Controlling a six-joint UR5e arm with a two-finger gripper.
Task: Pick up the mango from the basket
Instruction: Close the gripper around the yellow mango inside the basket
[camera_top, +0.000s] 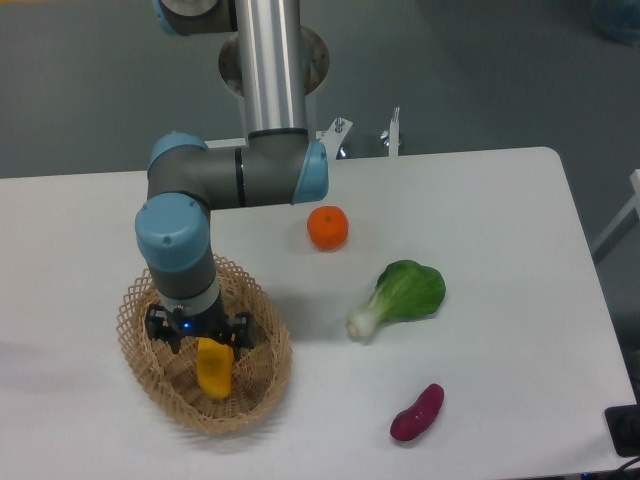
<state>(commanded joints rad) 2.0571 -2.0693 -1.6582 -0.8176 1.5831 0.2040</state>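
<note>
Arm reaches down toward basket at near left of table. Gripper hovers above basket, directly over far end of mango. Mango lies in basket centre, long axis running near-far, far end hidden under gripper body. Fingers are spread, not closed on the fruit. Blue light glows on gripper. Right of basket: 1 orange farther back, 1 bok choy mid-table, 1 purple sweet potato near edge, all well apart.
</note>
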